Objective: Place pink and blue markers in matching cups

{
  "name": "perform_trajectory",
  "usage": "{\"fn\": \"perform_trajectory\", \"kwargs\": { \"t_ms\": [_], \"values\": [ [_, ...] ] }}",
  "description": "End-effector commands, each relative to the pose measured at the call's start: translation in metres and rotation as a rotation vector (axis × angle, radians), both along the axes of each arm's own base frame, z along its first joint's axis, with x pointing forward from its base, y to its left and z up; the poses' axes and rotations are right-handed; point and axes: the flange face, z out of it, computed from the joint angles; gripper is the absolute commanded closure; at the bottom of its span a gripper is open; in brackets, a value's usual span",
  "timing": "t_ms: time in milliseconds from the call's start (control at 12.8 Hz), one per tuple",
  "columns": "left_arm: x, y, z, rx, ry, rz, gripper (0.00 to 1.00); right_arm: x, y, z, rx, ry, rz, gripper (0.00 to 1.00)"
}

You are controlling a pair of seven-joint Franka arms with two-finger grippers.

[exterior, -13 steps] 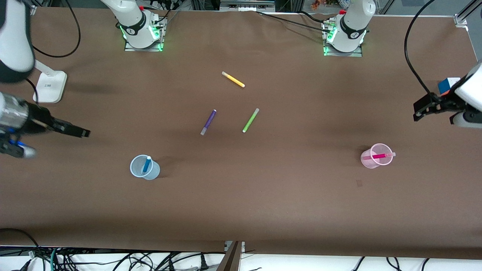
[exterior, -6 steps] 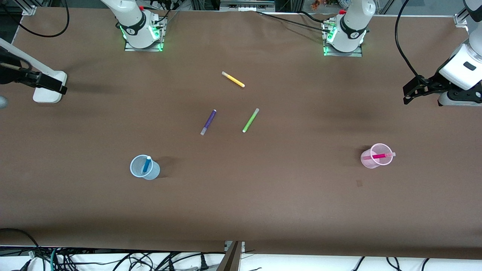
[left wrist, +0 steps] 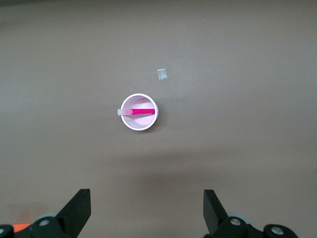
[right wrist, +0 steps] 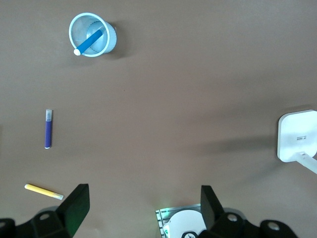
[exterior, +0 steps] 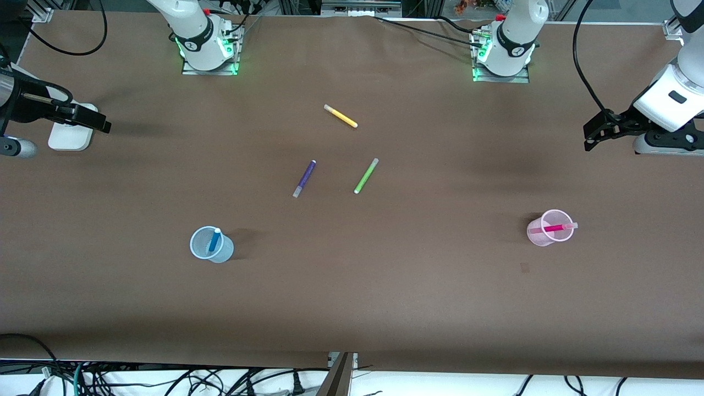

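Observation:
The blue marker [exterior: 214, 240] stands tilted in the pale blue cup [exterior: 223, 252], toward the right arm's end of the table. The pink marker [exterior: 553, 227] lies across the inside of the pale pink cup [exterior: 536, 234], toward the left arm's end, its pale end over the rim. My right gripper [exterior: 104, 125] is open and empty, high over the table by the white stand. My left gripper [exterior: 588, 137] is open and empty, high over its end of the table. The left wrist view shows the pink cup [left wrist: 141, 126] and pink marker [left wrist: 142, 111]. The right wrist view shows the blue cup [right wrist: 111, 38] and blue marker [right wrist: 92, 41].
A purple marker [exterior: 304, 178], a lime green marker [exterior: 366, 175] and a yellow marker [exterior: 341, 116] lie loose mid-table, farther from the front camera than the cups. A white stand [exterior: 69, 132] sits at the right arm's end. A small patch [exterior: 524, 268] lies near the pink cup.
My right gripper has swung away from the blue cup to beside the white stand. My left gripper has moved toward the bases. Cups and markers have not moved.

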Motion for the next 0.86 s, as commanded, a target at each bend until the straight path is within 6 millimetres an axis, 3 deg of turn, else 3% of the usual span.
{"fn": "perform_trajectory", "kwargs": {
  "t_ms": [0,157,471,784],
  "values": [
    [-0.002,-0.003,0.003,-0.021,0.006,0.004,0.0,-0.007,-0.001,0.002,-0.015,0.0,0.018,0.01],
    [-0.002,-0.004,0.003,-0.02,0.006,0.002,0.0,-0.013,0.0,0.004,-0.017,-0.012,0.02,0.01],
    [-0.002,-0.005,0.003,-0.021,0.006,0.005,0.0,-0.046,0.001,-0.001,-0.008,-0.049,0.078,0.01],
    [-0.002,-0.005,0.003,-0.02,0.006,0.002,0.0,-0.046,0.0,0.018,-0.016,-0.131,0.085,0.01]
  ]
}}
